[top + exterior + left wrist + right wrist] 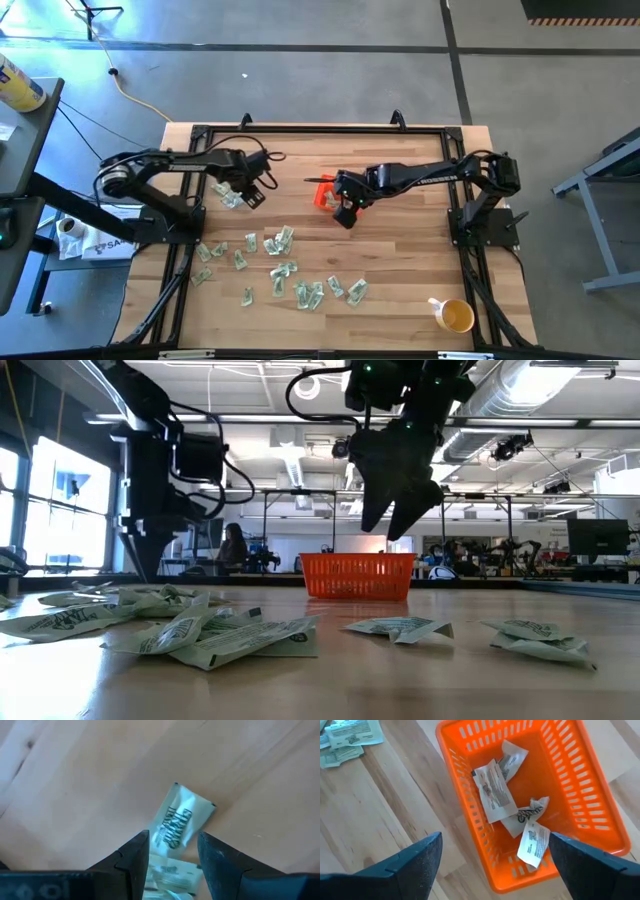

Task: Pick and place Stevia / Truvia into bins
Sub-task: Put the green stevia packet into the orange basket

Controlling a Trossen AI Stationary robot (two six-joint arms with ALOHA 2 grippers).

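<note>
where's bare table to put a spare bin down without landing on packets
Bare wood lies along the near edge between the packet scatter and the yellow cup, and in the far strip behind the orange basket. It is crowded from under the left gripper down to the front middle. The right gripper hangs open over the basket.

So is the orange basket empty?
No. The orange basket holds a few sachets on its floor, seen past the open right claw.
</note>
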